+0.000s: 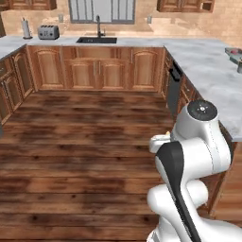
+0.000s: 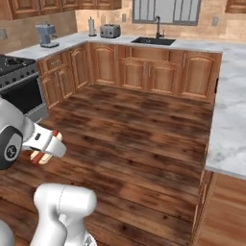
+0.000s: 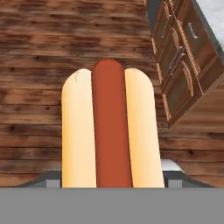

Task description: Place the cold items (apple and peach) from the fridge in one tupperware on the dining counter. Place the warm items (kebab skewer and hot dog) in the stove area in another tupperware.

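Note:
A hot dog point(image 3: 109, 122), a red sausage in a pale bun, runs straight up the middle of the hand view with my gripper point(image 3: 112, 177) shut on it; its fingers show at the bottom, one on each side of the bun. From the right base view the hot dog point(image 2: 41, 157) hangs under the white hand, held by the gripper point(image 2: 46, 150) well above the wooden floor. The stove point(image 2: 17, 79) stands at the far left. At the right edge of a marbled counter point(image 1: 208, 71) lies a shallow greyish tray point(image 1: 233, 51), cut off by the frame, with something reddish in it.
Wooden cabinets with a sink point(image 1: 96, 40) and a toaster point(image 1: 48, 32) line the back wall. A drawer bank point(image 3: 179, 65) rises close on the hand's right. A marbled counter point(image 2: 230, 120) borders the open wooden floor point(image 1: 80, 142) on the right.

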